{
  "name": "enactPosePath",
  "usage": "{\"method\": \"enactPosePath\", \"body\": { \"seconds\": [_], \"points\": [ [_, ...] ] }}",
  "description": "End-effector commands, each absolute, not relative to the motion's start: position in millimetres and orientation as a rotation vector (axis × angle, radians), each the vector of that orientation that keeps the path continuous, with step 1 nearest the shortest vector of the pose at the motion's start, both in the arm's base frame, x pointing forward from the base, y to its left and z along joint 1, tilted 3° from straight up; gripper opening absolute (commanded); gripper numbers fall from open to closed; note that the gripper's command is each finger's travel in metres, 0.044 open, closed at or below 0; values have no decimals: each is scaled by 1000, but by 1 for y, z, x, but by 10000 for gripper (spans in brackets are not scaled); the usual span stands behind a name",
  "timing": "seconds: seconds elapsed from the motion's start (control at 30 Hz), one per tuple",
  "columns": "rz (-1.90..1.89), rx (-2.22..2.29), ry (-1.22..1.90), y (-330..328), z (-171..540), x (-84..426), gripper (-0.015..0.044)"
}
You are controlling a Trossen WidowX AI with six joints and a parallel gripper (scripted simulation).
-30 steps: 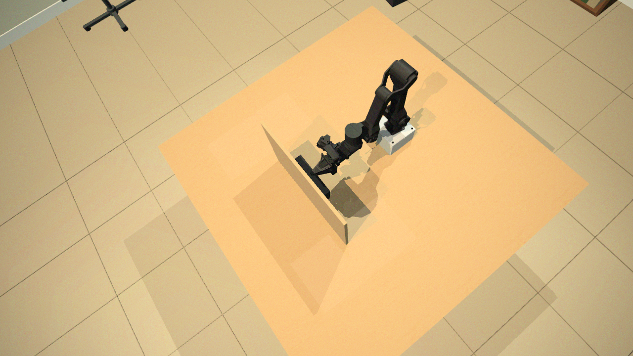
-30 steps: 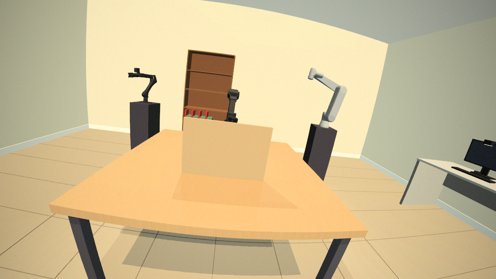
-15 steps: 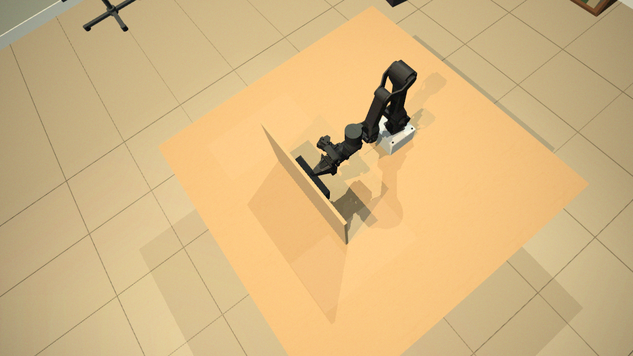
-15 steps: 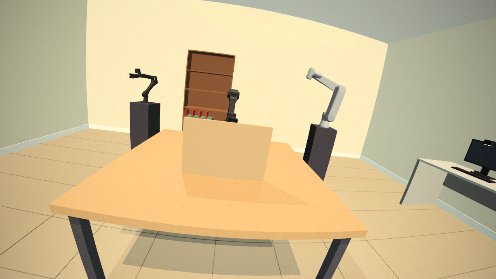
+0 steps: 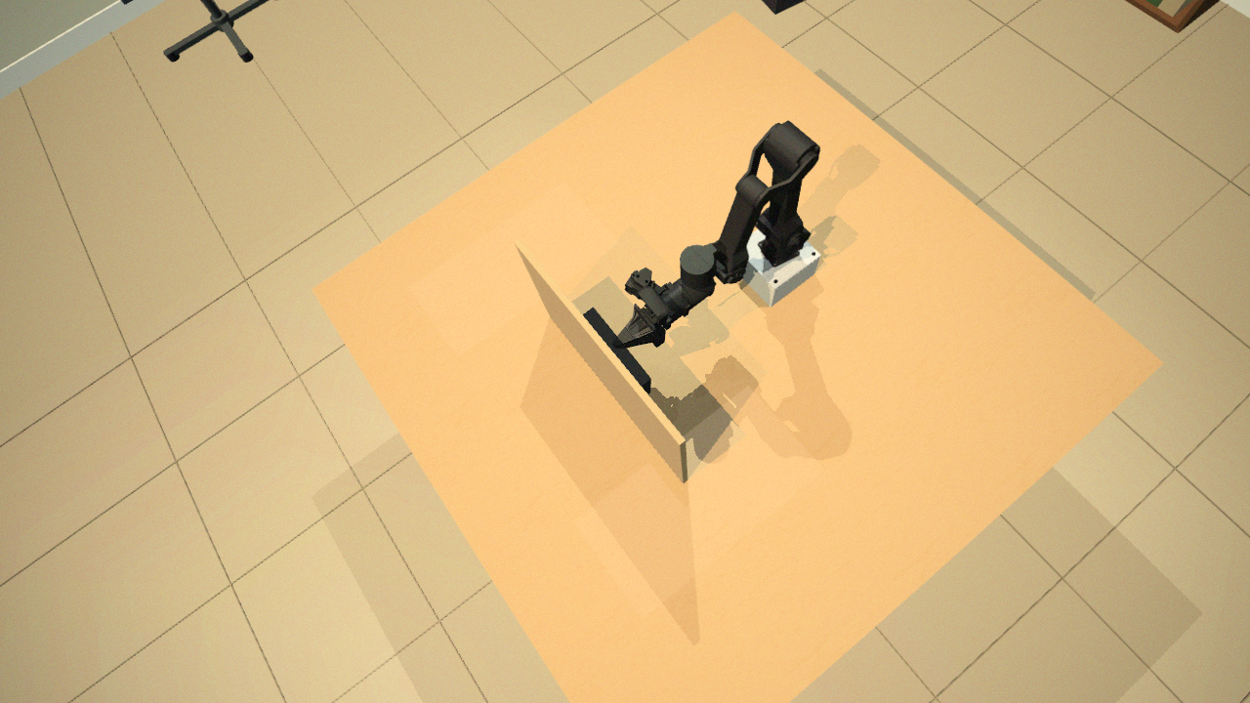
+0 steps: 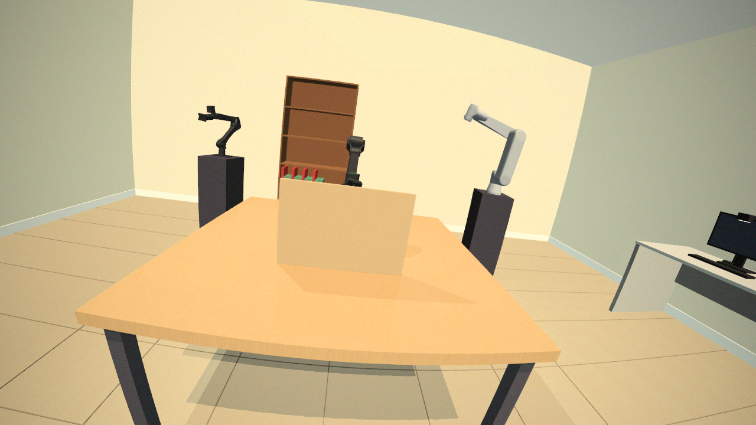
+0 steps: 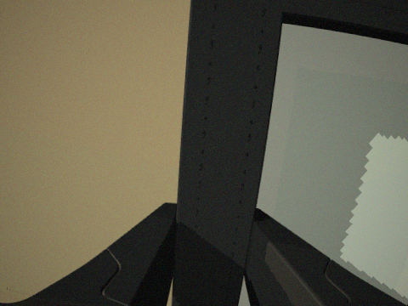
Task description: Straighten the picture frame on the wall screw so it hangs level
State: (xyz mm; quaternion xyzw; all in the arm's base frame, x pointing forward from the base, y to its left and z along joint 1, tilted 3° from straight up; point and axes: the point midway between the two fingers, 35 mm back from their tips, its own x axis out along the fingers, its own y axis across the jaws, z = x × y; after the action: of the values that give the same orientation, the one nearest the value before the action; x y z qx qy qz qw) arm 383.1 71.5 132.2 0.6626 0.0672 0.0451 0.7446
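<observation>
Picture frame, dark and flat-barred around a pale grey panel (image 5: 637, 370) (image 7: 221, 106), is on the near face of an upright tan board (image 5: 603, 358) (image 6: 343, 227). Our black gripper (image 5: 619, 346) (image 7: 210, 219) is clamped on one of its bars, a finger against each side. We cannot see the screw, nor tell whether the frame hangs level.

The board stands on a square, light orange wooden table (image 5: 917, 332) (image 6: 211, 296) with dark metal legs. Our black jointed arm (image 5: 742, 218) (image 6: 354, 158) rises from a white block base (image 5: 791, 284) on the same top.

Around us is a room with a beige tiled floor (image 5: 218, 376) (image 6: 42, 264), a cream far wall and grey-green side walls. By the far wall are a brown wooden bookcase (image 6: 286, 105), a small black robot arm (image 6: 230, 129) and a pale grey robot arm (image 6: 511, 156), each arm on a dark pedestal. A white desk (image 6: 642, 280) with a black monitor (image 6: 732, 237) stands at the picture's right.

From outside, the board blocks our view of the frame and gripper.
</observation>
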Motion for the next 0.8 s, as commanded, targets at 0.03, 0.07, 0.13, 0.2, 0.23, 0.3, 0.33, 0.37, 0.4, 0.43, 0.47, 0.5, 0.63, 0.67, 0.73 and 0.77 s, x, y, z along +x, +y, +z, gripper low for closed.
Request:
{"method": "enactPosePath", "body": {
  "seconds": [0.03, 0.07, 0.13, 0.2, 0.23, 0.3, 0.33, 0.37, 0.4, 0.43, 0.47, 0.5, 0.63, 0.67, 0.73, 0.77],
  "points": [
    [112, 1448, 137, 72, 135, 383, 0],
    [109, 1449, 140, 72, 134, 383, 0],
    [101, 1451, 146, 71, 133, 383, 0],
    [100, 1451, 146, 71, 132, 383, 0],
    [100, 1451, 146, 71, 132, 383, 0],
    [100, 1451, 146, 71, 132, 383, 0],
    [99, 1452, 147, 71, 132, 383, 0],
    [99, 1453, 148, 71, 132, 383, 0],
    [98, 1454, 148, 71, 131, 383, 0],
    [97, 1455, 149, 71, 131, 383, 0],
    [97, 1456, 149, 71, 131, 383, 0],
    [97, 1456, 149, 71, 131, 383, 0],
    [94, 1503, 153, 71, 130, 383, 0],
    [94, 1506, 154, 71, 130, 383, 0],
    [94, 1516, 154, 70, 130, 383, 0],
    [94, 1521, 155, 70, 130, 383, 0]
  ]
}}
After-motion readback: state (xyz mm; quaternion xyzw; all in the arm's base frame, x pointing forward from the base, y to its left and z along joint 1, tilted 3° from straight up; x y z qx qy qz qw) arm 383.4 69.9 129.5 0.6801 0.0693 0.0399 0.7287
